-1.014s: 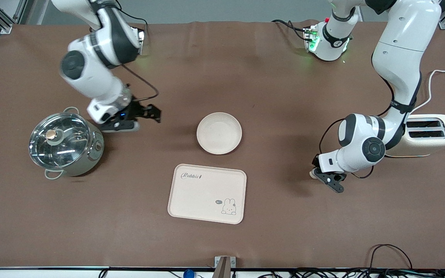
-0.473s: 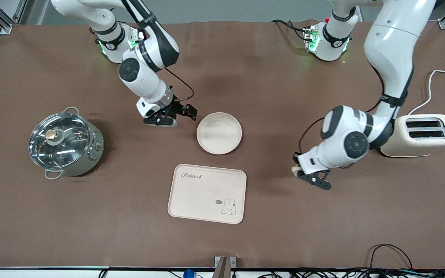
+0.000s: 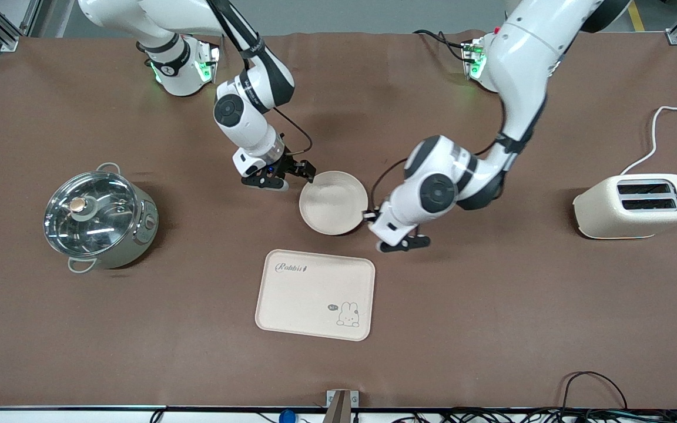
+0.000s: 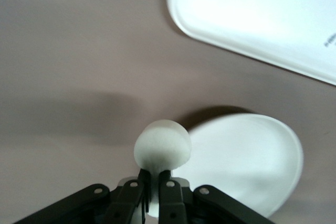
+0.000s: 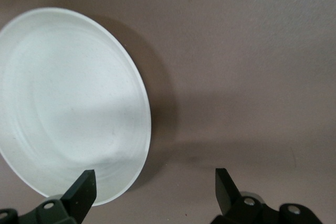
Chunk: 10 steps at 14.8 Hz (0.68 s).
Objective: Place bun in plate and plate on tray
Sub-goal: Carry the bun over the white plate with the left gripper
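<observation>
The round cream plate [image 3: 333, 202] sits on the brown table, with the "Rabbit" tray [image 3: 315, 294] nearer the front camera. My left gripper [image 3: 372, 220] hangs at the plate's rim, toward the left arm's end, shut on the small pale bun [image 4: 163, 142]. In the left wrist view the bun sticks out past the fingertips [image 4: 156, 171], with the plate [image 4: 247, 161] beside it and the tray [image 4: 262, 19] further on. My right gripper [image 3: 291, 176] is open at the plate's rim toward the right arm's end. Its fingers [image 5: 153, 184] hold nothing, and one is over the plate's edge [image 5: 63, 108].
A steel pot with a glass lid [image 3: 100, 220] stands toward the right arm's end. A cream toaster [image 3: 635, 205] with a white cord [image 3: 667, 129] stands toward the left arm's end. Cables run along the table's front edge [image 3: 591, 382].
The left arm has carried the bun from beside the toaster to the plate's rim. The right gripper has swung, open, from near the pot to the plate.
</observation>
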Available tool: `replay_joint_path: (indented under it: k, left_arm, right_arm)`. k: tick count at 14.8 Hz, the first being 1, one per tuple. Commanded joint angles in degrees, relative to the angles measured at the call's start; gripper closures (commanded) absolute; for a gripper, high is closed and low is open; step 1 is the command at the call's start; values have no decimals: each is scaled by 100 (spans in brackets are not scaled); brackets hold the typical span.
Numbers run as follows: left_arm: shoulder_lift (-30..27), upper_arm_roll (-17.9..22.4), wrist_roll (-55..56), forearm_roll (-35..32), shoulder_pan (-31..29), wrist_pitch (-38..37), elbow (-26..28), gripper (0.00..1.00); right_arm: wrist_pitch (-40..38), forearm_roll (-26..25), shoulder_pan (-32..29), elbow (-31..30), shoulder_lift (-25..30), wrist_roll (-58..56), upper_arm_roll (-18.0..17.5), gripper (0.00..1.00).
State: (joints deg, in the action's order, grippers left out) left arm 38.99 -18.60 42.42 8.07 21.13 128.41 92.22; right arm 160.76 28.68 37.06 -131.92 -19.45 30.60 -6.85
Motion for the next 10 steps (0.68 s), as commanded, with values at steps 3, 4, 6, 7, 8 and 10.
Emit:
replay_joint_path:
  k: [3,4,6,7,8,10]
  left_arm:
    - [285,14,1126,116,409,508,-301,76]
    - [337,15,1233,81,462,579,-301,43]
    - [355,32,1234,45,480,694,-292,0]
    - [355,32,1225,45,480,694,-292,0]
    - [355,41,1216,28,480,694,-292,0]
    - [337,50,1225,-112,462,694,-292,0]
  right_arm:
    - [87,173,135,262,-313,25,61,4]
    - [87,173,135,341,-366,77,61,8]
    - [78,173,126,465,-428,488,61,13]
    - [87,173,117,526,-463,665,61,17]
    - [87,173,109,605,-524,736,69,20]
    - [78,173,74,693,-560,850,69,30]
